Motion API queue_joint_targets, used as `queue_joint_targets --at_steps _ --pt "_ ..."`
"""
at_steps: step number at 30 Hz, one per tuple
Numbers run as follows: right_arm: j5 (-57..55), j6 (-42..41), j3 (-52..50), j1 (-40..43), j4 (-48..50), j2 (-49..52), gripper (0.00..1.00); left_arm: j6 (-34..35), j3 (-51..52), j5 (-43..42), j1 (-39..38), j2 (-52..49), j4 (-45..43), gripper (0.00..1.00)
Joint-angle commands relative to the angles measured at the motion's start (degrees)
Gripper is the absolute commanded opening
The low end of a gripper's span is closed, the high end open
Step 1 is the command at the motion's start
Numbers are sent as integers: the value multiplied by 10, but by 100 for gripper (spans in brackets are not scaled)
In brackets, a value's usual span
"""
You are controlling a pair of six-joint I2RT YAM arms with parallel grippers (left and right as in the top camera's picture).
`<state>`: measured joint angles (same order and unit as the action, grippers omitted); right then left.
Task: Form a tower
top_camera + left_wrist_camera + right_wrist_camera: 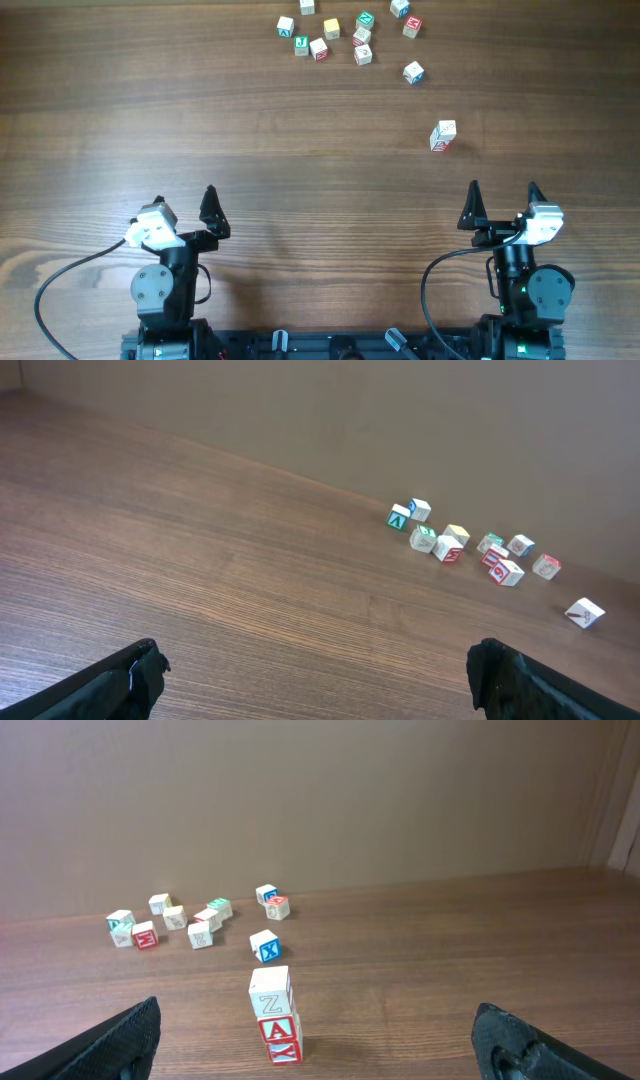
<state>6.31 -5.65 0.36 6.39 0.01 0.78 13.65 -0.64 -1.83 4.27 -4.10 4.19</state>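
Note:
The tower (443,136) stands right of the table's middle, a stack of three small wooden letter cubes. In the right wrist view the tower (272,1015) shows a pale Z cube on top of two red-printed cubes, A and Y, and it leans slightly. My right gripper (503,188) is open and empty, near the front edge in front of the stack; in its own view the right gripper (318,1015) frames the stack without touching it. My left gripper (184,197) is open and empty at the front left, far from any cube; beneath the left gripper (318,660) lies bare wood.
Several loose cubes (340,35) with green, yellow, red and blue letters lie scattered at the table's far edge. A single blue-lettered cube (413,72) lies between that group and the stack. A wall rises behind the table.

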Motion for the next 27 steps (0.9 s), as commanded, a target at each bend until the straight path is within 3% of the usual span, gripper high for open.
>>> queue_joint_targets --at_steps 1,27 --pt "-7 10 -1 -3 3 -3 100 -15 3 2 4 11 2 100" --pt "-7 10 -1 -3 3 -3 100 -15 3 2 -8 38 2 100"
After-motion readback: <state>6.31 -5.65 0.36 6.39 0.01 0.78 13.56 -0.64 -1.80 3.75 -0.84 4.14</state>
